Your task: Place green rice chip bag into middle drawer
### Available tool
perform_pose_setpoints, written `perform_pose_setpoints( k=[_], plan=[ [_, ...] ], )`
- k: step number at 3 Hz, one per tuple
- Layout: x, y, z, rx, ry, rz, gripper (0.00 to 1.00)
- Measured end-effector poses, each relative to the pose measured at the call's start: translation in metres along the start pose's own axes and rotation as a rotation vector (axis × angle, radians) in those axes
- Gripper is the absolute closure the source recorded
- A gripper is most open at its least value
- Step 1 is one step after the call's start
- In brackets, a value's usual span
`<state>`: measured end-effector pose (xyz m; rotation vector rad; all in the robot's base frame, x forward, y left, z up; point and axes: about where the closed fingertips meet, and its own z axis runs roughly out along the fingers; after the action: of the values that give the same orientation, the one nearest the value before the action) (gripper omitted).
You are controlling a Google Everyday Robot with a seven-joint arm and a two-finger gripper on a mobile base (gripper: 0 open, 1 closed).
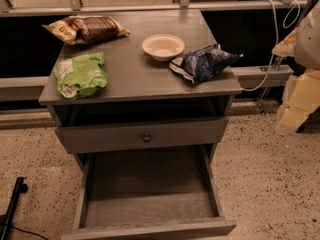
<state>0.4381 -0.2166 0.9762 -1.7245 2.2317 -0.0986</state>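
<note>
The green rice chip bag (81,74) lies flat on the front left of the grey cabinet top (140,79), with its small white label toward the front edge. The middle drawer (147,194) is pulled out wide below, and its flat floor is bare. My gripper (296,106) shows as pale yellow and white arm parts at the right edge of the camera view. It is beside the cabinet, far from the bag and above the floor.
A brown-and-yellow bag (87,29) lies at the back left, a white bowl (163,46) mid-back, and a dark blue bag (200,63) at the right. A shut drawer front with a round knob (146,137) sits above the open drawer. A black pole (12,204) stands at the lower left.
</note>
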Motion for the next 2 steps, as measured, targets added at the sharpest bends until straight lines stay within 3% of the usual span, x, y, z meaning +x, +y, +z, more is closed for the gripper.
perform_pose_setpoints(
  k=[1,2],
  plan=[
    [-0.001,-0.001,0.000,0.002,-0.002,-0.003,0.00],
    [-0.046,-0.022,0.028,-0.028,-0.066,-0.091,0.00]
  ],
)
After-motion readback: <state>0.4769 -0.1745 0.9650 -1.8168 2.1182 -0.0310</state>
